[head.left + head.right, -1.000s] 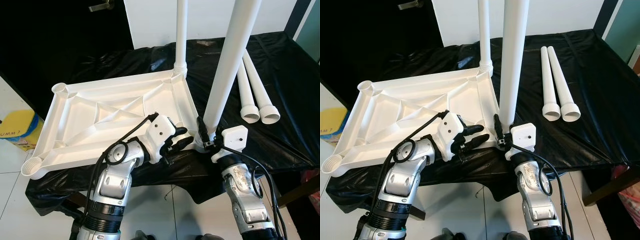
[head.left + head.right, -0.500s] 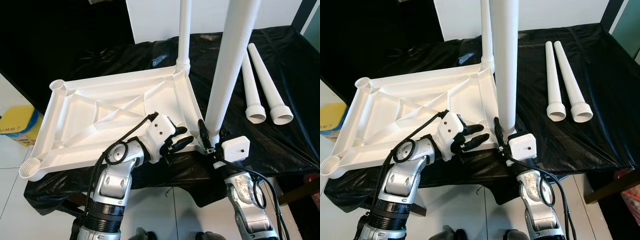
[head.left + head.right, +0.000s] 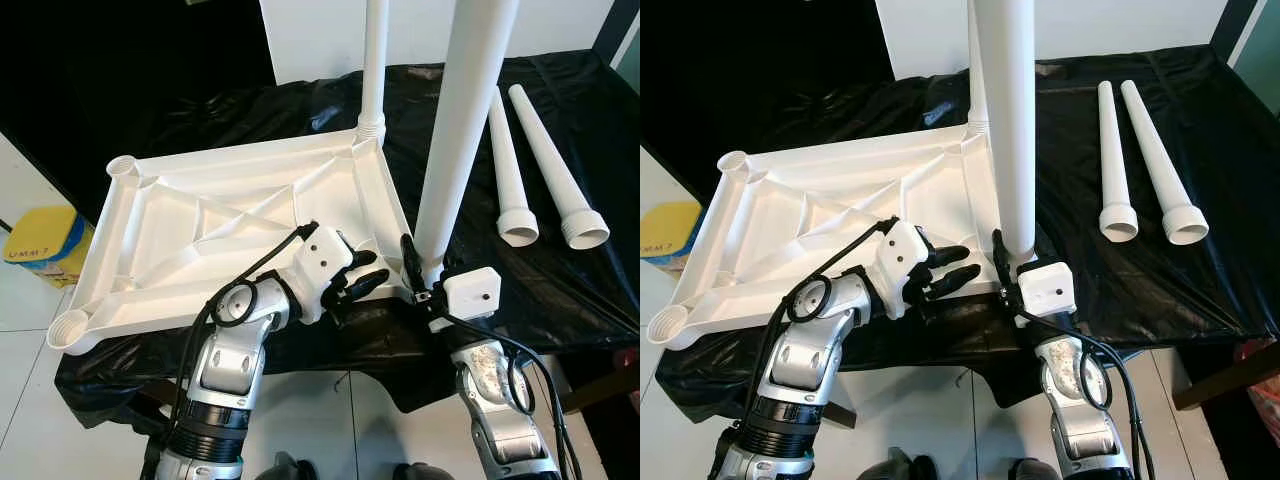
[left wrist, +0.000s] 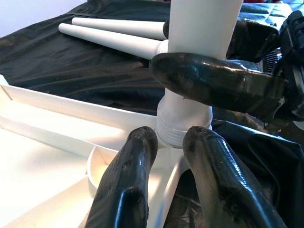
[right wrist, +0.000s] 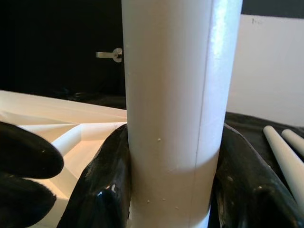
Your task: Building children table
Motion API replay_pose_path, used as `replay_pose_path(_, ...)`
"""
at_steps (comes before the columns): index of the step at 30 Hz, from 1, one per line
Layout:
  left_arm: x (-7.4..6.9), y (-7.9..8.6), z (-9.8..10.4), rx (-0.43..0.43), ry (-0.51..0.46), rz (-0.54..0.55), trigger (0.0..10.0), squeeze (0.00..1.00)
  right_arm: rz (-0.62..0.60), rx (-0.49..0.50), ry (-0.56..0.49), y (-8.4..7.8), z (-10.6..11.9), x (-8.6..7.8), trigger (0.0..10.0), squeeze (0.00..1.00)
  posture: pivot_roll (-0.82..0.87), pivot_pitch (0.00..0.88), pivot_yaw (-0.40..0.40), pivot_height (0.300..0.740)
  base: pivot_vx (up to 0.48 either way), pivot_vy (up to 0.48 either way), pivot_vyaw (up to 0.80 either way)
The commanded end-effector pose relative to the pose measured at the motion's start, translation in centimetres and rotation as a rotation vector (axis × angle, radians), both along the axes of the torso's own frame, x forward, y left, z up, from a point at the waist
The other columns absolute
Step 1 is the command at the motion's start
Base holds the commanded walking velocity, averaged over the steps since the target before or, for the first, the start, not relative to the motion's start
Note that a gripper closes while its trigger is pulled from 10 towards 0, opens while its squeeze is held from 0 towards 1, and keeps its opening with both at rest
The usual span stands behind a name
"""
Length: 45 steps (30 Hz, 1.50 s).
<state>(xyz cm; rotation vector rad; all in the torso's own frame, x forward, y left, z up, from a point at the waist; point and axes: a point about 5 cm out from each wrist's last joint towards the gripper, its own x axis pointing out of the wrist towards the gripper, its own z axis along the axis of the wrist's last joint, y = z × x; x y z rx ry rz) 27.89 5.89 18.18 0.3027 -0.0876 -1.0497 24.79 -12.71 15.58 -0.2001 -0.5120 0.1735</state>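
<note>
— What do the arms look like?
— Both are silver metal built of ribbed cylindrical segments, with a round ringed joint on the left arm [image 3: 236, 308]. Black cables loop along the outside of each.
— And the ends?
— A white boxy housing sits at each wrist; the one on the right arm [image 3: 470, 291] has rounded corners. The left gripper [image 3: 362, 281] and the right gripper [image 3: 417, 272] each carry long, glossy black fingers [image 4: 127, 185] with rounded tips.
</note>
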Motion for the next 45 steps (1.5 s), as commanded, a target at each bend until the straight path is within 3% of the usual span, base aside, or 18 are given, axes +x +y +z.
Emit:
replay_pose_path(1,0.8,0.7,0.1,-0.03,-0.031,0.184,10.0,0.0,0.009,-0.012,-0.061,0.5,0.8,-0.2,10.0,0.0,-0.02,0.086,0.097,0.74,0.0,0.0,0.0)
replay_pose_path(8,0.8,0.7,0.1,-0.031,-0.034,0.184,10.0,0.0,0.049,-0.138,-0.125,1.4,0.9,-0.7,10.0,0.0,-0.02,0.083,0.094,0.74,0.0,0.0,0.0)
replay_pose_path(9,0.8,0.7,0.1,-0.032,-0.034,0.184,10.0,0.0,0.072,-0.216,-0.153,1.8,0.8,-0.9,10.0,0.0,-0.02,0.082,0.095,0.74,0.0,0.0,0.0)
replay_pose_path(14,0.8,0.7,0.2,-0.031,-0.035,0.183,10.0,0.0,0.051,-0.163,-0.12,1.2,0.7,-0.6,10.0,0.0,-0.02,0.085,0.093,0.74,0.0,0.0,0.0)
replay_pose_path(21,1.1,1.3,0.3,-0.025,-0.041,0.174,10.0,0.0,-0.019,0.013,-0.018,-0.7,2.4,1.0,10.0,0.0,-0.03,0.087,0.093,0.74,0.0,0.0,0.0)
replay_pose_path(24,1.3,1.7,0.6,-0.052,-0.005,0.138,10.0,0.0,-0.044,0.015,0.015,-1.0,2.9,1.5,10.0,0.0,-0.04,0.089,0.089,0.74,0.0,0.0,0.0)
replay_pose_path(25,1.4,1.9,0.8,-0.066,-0.001,0.113,10.0,0.78,-0.051,0.022,0.045,-1.2,2.8,1.8,10.0,0.0,-0.04,0.087,0.087,0.74,0.0,0.0,0.0)
replay_pose_path(26,1.4,1.9,1.0,-0.082,0.015,0.088,10.0,1.0,-0.048,0.028,0.07,-1.3,2.7,2.0,10.0,0.0,-0.04,0.087,0.087,0.74,0.0,0.0,0.0)
replay_pose_path(35,1.1,1.5,2.1,-0.128,0.017,-0.025,10.0,1.0,0.032,0.011,0.169,-1.1,2.9,2.9,10.0,0.0,-0.04,0.077,0.069,0.74,0.0,0.0,0.0)
replay_pose_path(40,1.8,0.6,2.9,-0.13,-0.01,-0.057,10.0,1.0,0.134,-0.007,0.224,-1.0,4.3,3.4,10.0,0.0,-0.05,0.067,0.06,0.74,0.0,0.0,0.0)
replay_pose_path(41,2.0,0.5,3.1,-0.131,-0.014,-0.057,10.0,0.95,0.157,-0.015,0.231,-1.1,4.6,3.5,10.0,0.0,-0.05,0.066,0.06,0.74,0.0,0.0,0.0)
replay_pose_path(42,2.1,0.3,3.4,-0.133,-0.02,-0.062,10.0,0.0,0.189,-0.019,0.241,-1.3,4.8,3.5,10.0,0.0,-0.05,0.065,0.061,0.74,0.0,0.0,0.0)
replay_pose_path(45,2.2,0.2,3.9,-0.153,0.001,-0.088,10.0,0.0,0.239,-0.033,0.255,-1.7,5.2,3.5,10.0,0.0,-0.05,0.065,0.061,0.74,0.0,0.0,0.0)
